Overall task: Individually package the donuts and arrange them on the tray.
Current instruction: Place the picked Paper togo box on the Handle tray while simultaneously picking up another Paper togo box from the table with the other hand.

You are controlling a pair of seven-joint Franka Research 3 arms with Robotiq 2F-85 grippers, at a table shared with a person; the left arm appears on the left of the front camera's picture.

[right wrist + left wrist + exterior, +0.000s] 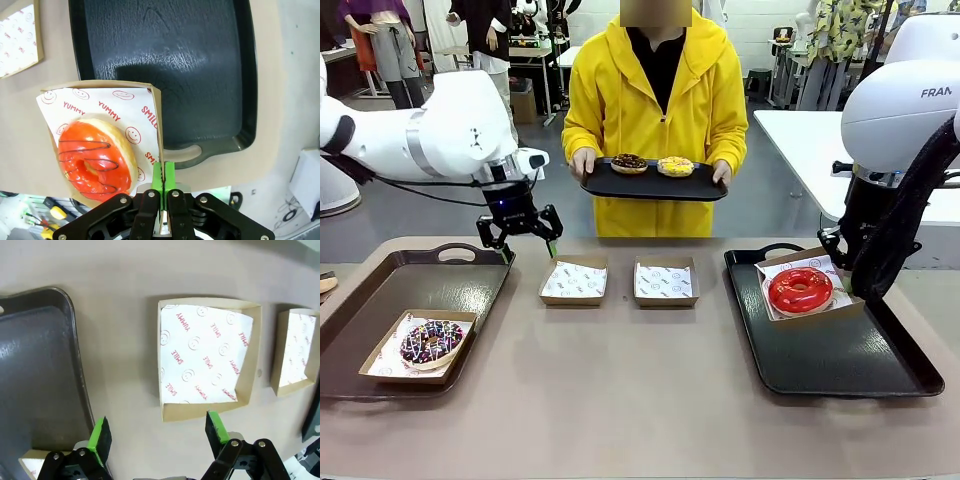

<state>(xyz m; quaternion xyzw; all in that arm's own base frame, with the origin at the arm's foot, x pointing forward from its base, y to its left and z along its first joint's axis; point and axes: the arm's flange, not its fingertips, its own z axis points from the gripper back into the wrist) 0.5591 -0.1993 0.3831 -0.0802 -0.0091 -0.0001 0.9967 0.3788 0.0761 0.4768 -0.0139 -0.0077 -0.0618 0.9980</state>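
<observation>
1. Red donut [800, 289] sits in its paper box [817, 313] held up above the far left corner of the right tray [880, 375]; the box appears to overlap the tray rim.
2. Risk: the pinch is on one thin wall only. A move could tilt the box or buckle the wall, and the donut would slide out.
3. Right jaws: fully closed on that box wall.
4. Left jaws: wide, holding nothing, hovering over the counter beside an empty box [200, 410].

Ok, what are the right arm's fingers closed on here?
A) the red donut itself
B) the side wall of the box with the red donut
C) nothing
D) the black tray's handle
B: the right arm's fingers pinch the upright wall of the box, beside the red donut, not on it.
</observation>
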